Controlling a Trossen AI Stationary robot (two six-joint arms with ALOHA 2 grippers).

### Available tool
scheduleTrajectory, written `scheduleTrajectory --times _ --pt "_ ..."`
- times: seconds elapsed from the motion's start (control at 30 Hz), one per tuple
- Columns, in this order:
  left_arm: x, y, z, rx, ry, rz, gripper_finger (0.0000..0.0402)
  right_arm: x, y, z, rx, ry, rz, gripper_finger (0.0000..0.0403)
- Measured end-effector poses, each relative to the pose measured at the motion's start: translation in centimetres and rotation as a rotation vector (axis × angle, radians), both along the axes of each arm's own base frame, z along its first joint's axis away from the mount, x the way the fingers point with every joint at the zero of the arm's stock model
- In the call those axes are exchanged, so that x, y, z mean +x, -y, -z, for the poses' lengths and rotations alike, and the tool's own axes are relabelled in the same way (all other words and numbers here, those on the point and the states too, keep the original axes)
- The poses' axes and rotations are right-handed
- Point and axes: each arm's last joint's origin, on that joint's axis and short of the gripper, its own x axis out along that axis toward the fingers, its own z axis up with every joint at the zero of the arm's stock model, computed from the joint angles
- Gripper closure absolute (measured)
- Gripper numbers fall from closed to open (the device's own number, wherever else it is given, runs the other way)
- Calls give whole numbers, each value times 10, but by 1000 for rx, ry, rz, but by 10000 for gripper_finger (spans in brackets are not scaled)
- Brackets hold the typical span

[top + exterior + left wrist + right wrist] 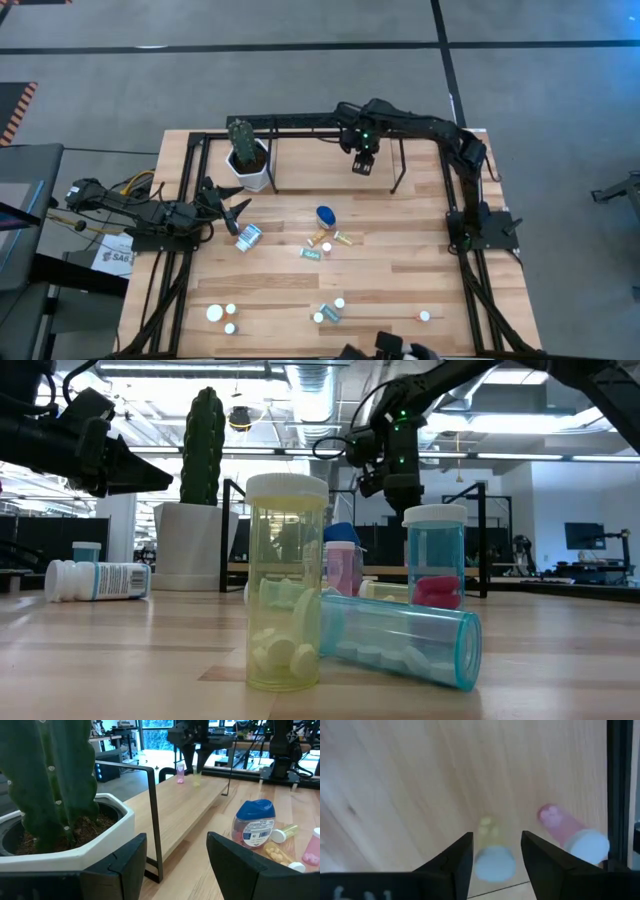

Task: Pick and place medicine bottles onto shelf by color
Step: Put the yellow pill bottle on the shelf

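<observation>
Hovering over the shelf (330, 165) at the far side of the table (400, 290), the right gripper (492, 851) has its fingers (451, 862) spread a little around a yellow bottle (492, 855) that stands on the shelf board, a gap visible on each side of its white cap. A pink bottle (570, 832) stands just beside it, near the black rail. The left gripper (172, 862) waits raised near the cactus pot (248, 160), fingers apart and holding nothing. Out on the table, the blue bottle (326, 215) sits mid-table with a few small ones close by, a white labelled bottle (248, 237) lies on its side near the left gripper, and more bottles are scattered along the near edge.
</observation>
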Motion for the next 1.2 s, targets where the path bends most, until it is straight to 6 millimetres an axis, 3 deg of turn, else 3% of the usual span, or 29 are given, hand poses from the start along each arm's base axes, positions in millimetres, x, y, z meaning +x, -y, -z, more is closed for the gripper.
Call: scheduleTrajectory --times 0.9,1.2 --pt "0 0 0 0 0 0 206 -5 3 -1 -43 -34 83 209" --pt "0 0 0 0 0 0 206 -1 -1 -28 -83 -29 129 211"
